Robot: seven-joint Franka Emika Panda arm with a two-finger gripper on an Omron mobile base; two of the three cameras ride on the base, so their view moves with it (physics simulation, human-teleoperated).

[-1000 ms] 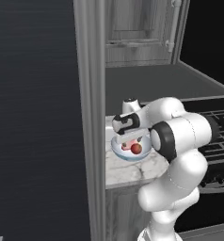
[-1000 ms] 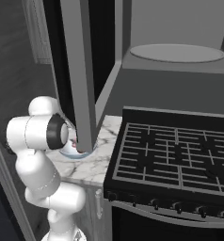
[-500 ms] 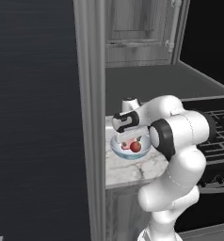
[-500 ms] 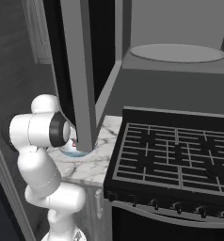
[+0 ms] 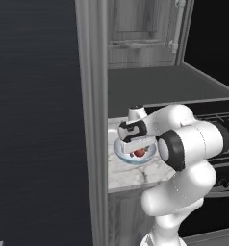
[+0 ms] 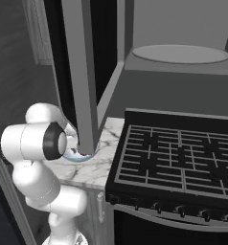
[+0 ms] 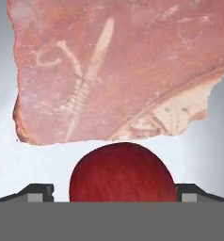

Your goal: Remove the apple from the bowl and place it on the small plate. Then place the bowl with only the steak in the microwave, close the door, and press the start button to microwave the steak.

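marble counter [image 5: 131, 173], bowl [image 5: 128, 157], stove [image 6: 183, 158] beside

A white marble countertop [image 5: 131, 174] with grey veining sits beside a black gas stove [image 6: 183, 162] fitted with dark cast grates and a row of knobs along its front edge. A tall grey wood panel [image 5: 93, 120] stands upright at the counter's left, with a dark ribbed wall [image 5: 34, 120] further left. Grey cabinet doors [image 5: 140, 31] hang above the counter at the far side.

2 rear base views share bowl [image 5: 135, 157], hand view — close overhead
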